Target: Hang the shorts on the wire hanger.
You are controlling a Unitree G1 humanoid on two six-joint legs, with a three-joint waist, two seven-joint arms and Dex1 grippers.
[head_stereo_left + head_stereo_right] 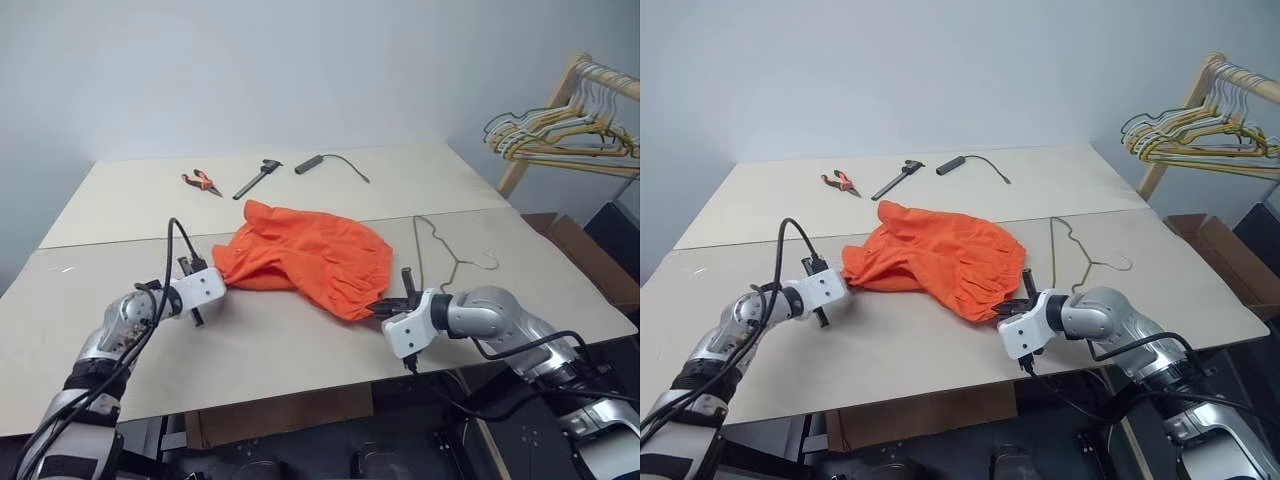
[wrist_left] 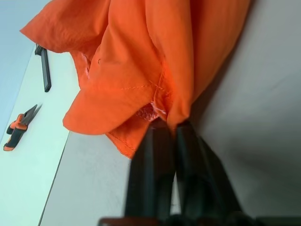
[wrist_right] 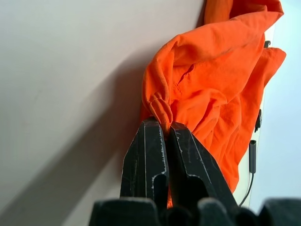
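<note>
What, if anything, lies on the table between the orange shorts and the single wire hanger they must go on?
Nothing visible does. The shorts lie bunched on the table, pinched at opposite edges by the left end effector and the right end effector. The wire hanger lies flat just beside them, toward the robot's right, with bare tabletop between.

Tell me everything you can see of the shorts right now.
The shorts are bright orange thin fabric, lying crumpled and bunched on the beige table, left of the wire hanger. A stitched seam and hem edge show. The left tool is shut on one end, the right tool on a gathered fold at the other.
</note>
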